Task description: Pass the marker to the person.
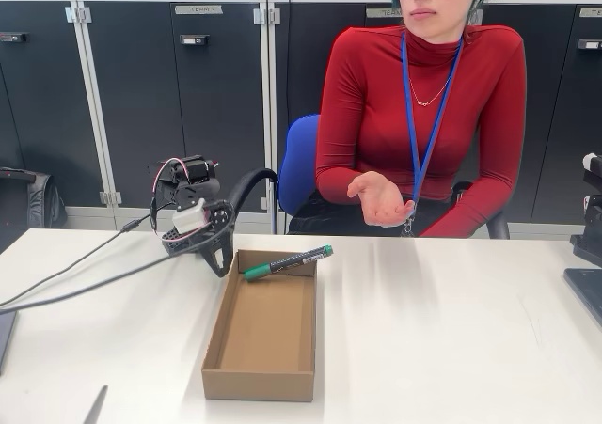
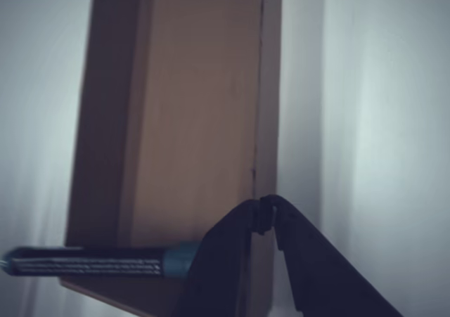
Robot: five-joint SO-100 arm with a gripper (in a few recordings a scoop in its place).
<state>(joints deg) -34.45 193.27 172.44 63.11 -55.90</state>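
The black two-finger end effector (image 1: 224, 255) hangs left of centre in the fixed view, shut and empty by the green end of the slim black marker (image 1: 288, 262) on the open cardboard box (image 1: 263, 368). Pick-up step: next, lift the empty end effector clear of the box.

Legible text: one grey label plate (image 1: 198, 9) on a dark cabinet door (image 1: 216, 114) at 11 o'clock in the fixed view, reading "TEAM 4". Further label plates on neighbouring doors at 12 and 1 o'clock: print too small to read. Marker (image 1: 287, 262) barrel: white print present, illegible in both views.
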